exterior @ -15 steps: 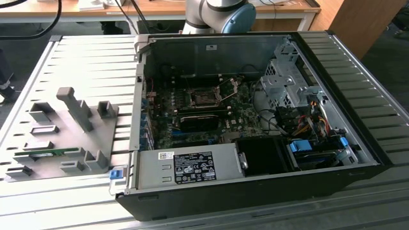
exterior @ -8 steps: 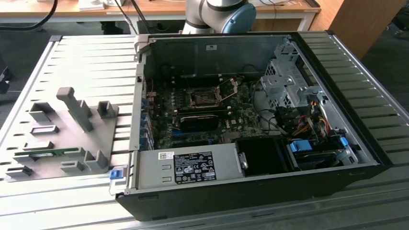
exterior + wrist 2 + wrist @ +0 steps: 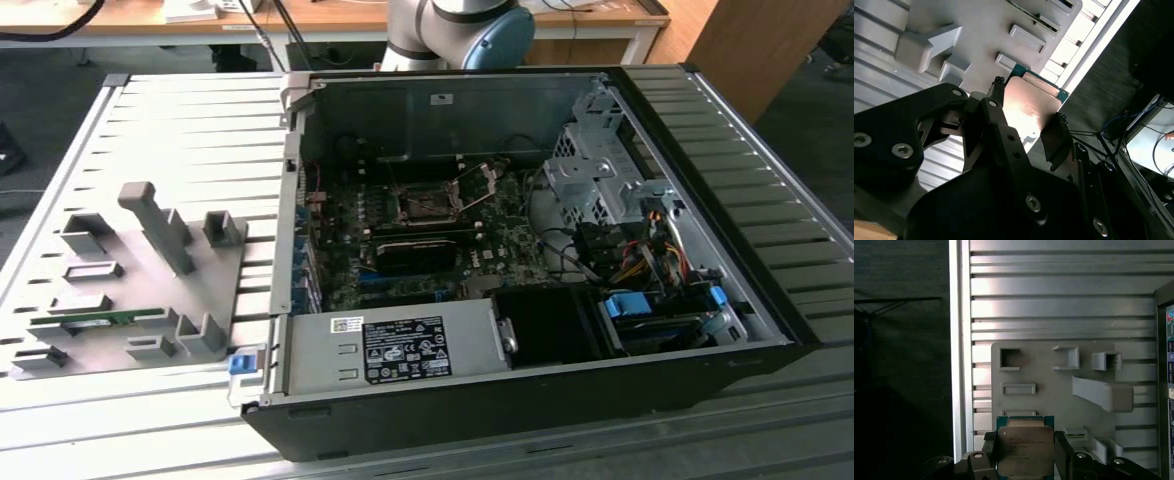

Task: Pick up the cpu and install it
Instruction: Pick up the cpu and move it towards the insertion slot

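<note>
While the tool (image 3: 1026, 446) clamps the cpu (image 3: 1025, 456) by two opposite edges, it hangs above the grey fixture plate (image 3: 1049, 400); slatted surface (image 3: 1054, 305) beneath.

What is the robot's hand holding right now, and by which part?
The cpu, pinched in the hand by two opposite side edges, its metal top left uncovered.
</note>
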